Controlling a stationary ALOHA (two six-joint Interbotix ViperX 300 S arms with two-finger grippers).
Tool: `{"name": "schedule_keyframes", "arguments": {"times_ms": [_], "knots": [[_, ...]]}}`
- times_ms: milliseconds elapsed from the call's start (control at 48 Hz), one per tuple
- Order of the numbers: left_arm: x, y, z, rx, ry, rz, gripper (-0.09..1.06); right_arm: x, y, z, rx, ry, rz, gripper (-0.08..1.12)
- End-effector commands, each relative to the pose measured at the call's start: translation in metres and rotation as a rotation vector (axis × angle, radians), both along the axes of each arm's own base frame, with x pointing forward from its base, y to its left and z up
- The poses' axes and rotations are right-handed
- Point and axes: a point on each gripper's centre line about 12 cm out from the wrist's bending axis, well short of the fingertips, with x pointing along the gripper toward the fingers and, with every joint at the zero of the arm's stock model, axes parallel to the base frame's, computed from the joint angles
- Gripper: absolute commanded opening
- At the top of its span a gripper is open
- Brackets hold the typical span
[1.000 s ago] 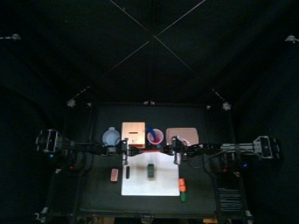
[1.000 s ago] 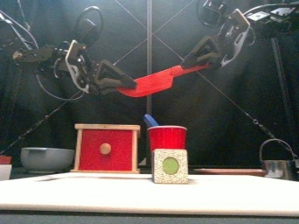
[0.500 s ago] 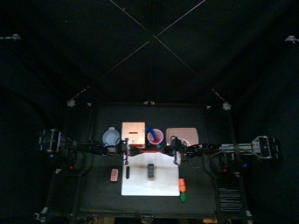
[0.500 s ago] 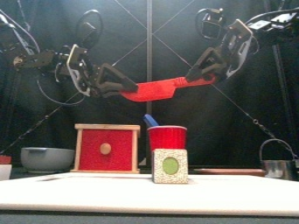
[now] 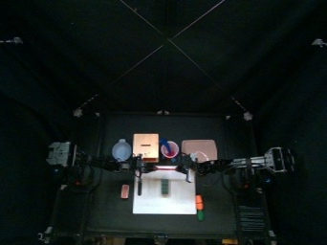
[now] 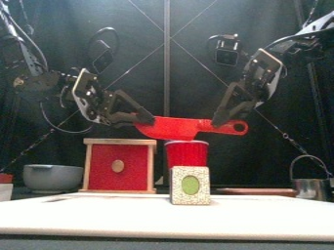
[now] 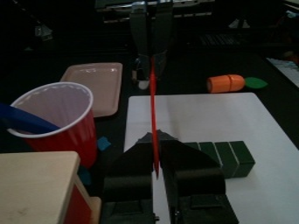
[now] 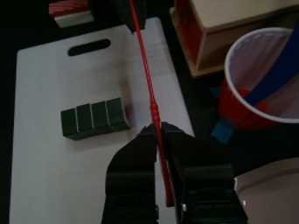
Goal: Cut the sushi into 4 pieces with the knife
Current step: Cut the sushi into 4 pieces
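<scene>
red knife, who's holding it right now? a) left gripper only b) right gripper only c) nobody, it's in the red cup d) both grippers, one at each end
D: in the front view the red knife spans between the left gripper and the right gripper, each shut on one end.

We find everything dim except the white cutting board [image 5: 163,201], lit from above and glaring at the table's [image 5: 102,206] middle.

Table [image 5: 96,206] held white cutting board [image 5: 179,203] bearing dark sushi roll [image 5: 163,189]; behind it, blue-grey bowl [image 5: 122,148], wooden box [image 5: 147,144], red cup [image 5: 170,148], pink tray [image 5: 198,148]; red knife [image 5: 163,170] spanned left pincer [image 5: 140,169] and right pincer [image 5: 186,169].
</scene>
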Motion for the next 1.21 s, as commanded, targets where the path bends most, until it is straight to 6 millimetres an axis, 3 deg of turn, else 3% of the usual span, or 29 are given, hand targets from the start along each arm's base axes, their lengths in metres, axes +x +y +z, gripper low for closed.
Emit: {"name": "schedule_keyframes", "arguments": {"times_ms": [21, 500, 792, 1208], "knots": [[0.008, -0.006, 0.010, -0.010, -0.054, -0.009, 0.36, 0.008, 0.005, 0.018, 0.000, -0.038, -0.007, 0.15], [0.007, -0.031, 0.003, -0.048, -0.022, -0.033, 0.36, 0.014, 0.025, 0.018, 0.014, 0.003, -0.018, 0.15], [0.009, -0.036, -0.022, -0.064, 0.066, -0.014, 0.36, 0.012, 0.033, 0.015, 0.047, 0.037, -0.044, 0.15], [0.008, -0.043, -0.031, -0.071, 0.108, -0.025, 0.36, 0.016, 0.038, -0.014, 0.048, 0.132, -0.055, 0.15]]}}
